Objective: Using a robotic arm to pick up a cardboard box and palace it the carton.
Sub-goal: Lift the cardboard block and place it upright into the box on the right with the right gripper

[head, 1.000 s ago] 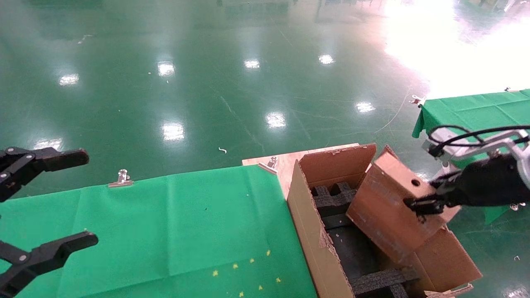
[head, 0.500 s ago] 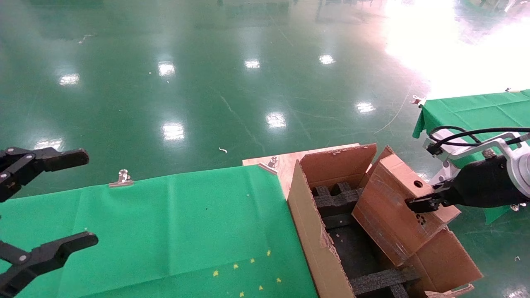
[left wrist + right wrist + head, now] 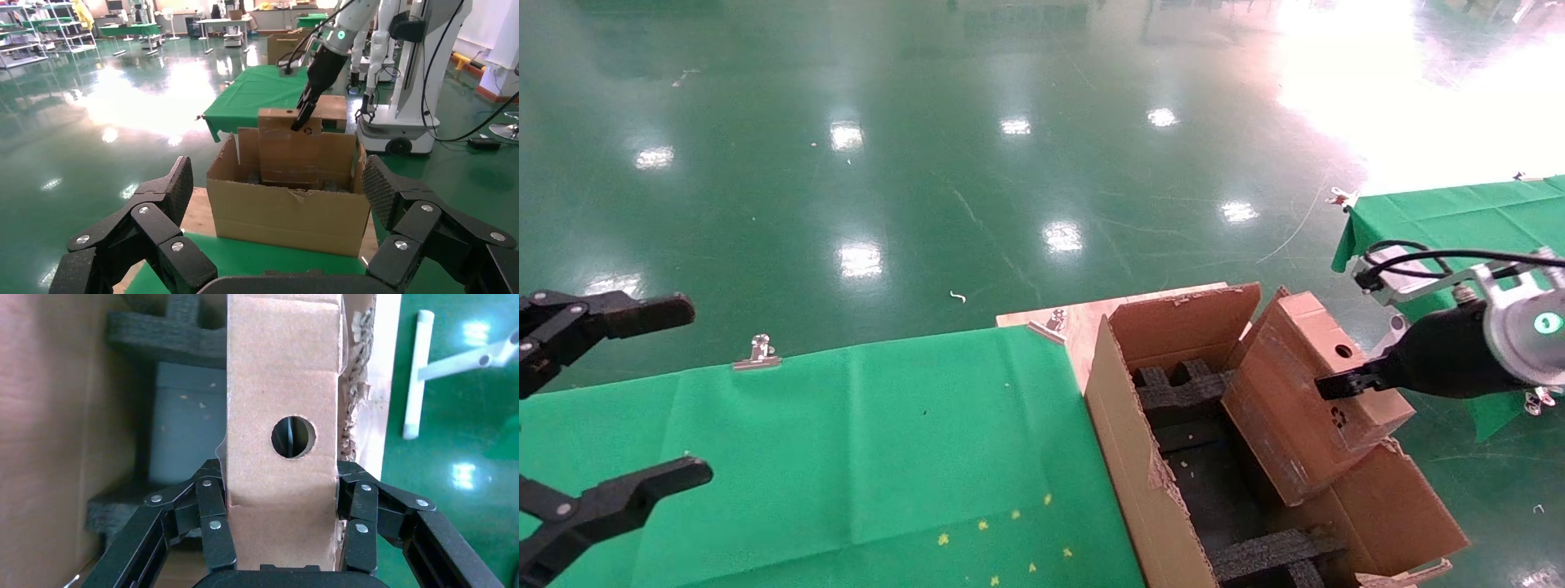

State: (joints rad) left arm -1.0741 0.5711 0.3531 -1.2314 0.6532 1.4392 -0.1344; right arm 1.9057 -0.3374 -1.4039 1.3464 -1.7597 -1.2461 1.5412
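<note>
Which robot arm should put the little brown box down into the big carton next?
The right. The right gripper already clamps the small brown cardboard box, tilted over the large flapped brown carton. The left gripper hangs open and empty over the green cloth, far off.

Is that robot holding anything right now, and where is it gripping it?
Yes. The right gripper clamps the small box by its two sides, at the end near the round hole. The left gripper holds nothing.
</note>
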